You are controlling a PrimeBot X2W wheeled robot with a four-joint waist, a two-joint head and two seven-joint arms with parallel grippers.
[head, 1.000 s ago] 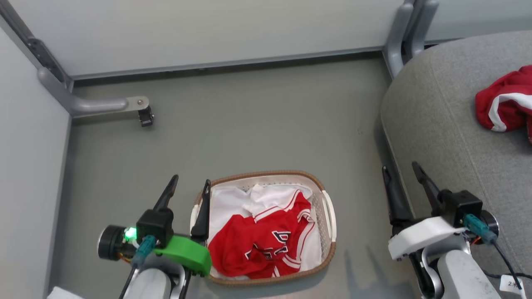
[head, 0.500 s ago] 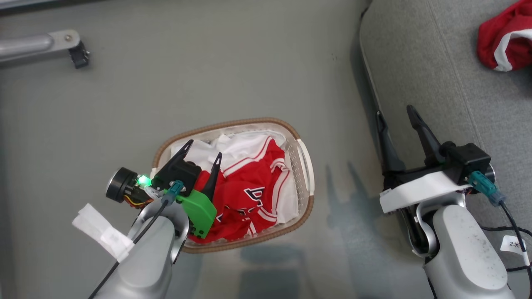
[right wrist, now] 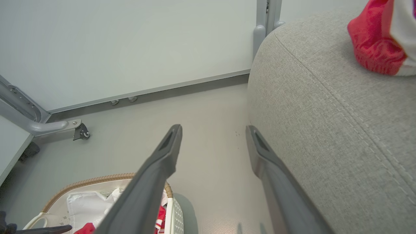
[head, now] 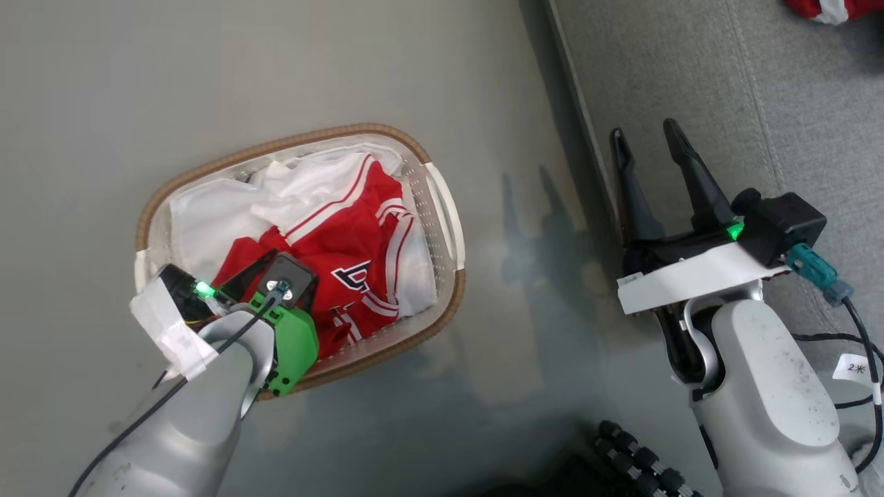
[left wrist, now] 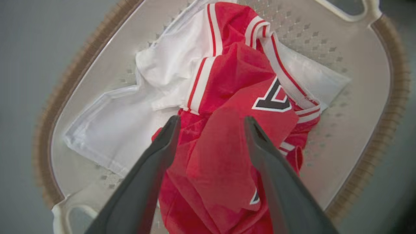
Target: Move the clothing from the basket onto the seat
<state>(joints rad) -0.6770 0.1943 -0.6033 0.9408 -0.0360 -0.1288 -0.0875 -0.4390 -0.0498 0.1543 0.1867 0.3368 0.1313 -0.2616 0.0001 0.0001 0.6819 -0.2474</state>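
Note:
The basket (head: 276, 146) stands on the floor, holding a red jersey (head: 352, 235) with black-white lettering on white clothing (head: 207, 214). My left gripper (left wrist: 211, 120) points down into the basket (left wrist: 398, 81) and is open. Its fingers straddle a raised fold of the red jersey (left wrist: 227, 81), just above or touching it. My right gripper (head: 645, 131) is open and empty beside the front edge of the grey seat (head: 725, 83). Another red and white garment (right wrist: 373, 42) lies further back on the seat (right wrist: 325, 97).
A pale wall panel and a grey metal leg with a small caster (right wrist: 79, 131) stand beyond the basket (right wrist: 97, 179). Grey floor (head: 483, 69) separates the basket from the seat. A black ribbed part (head: 642, 459) shows at the bottom of the head view.
The head camera has tilted down, shifting the whole picture. My left gripper went from beside the basket's left rim to inside it, over the red jersey. The right gripper stays open.

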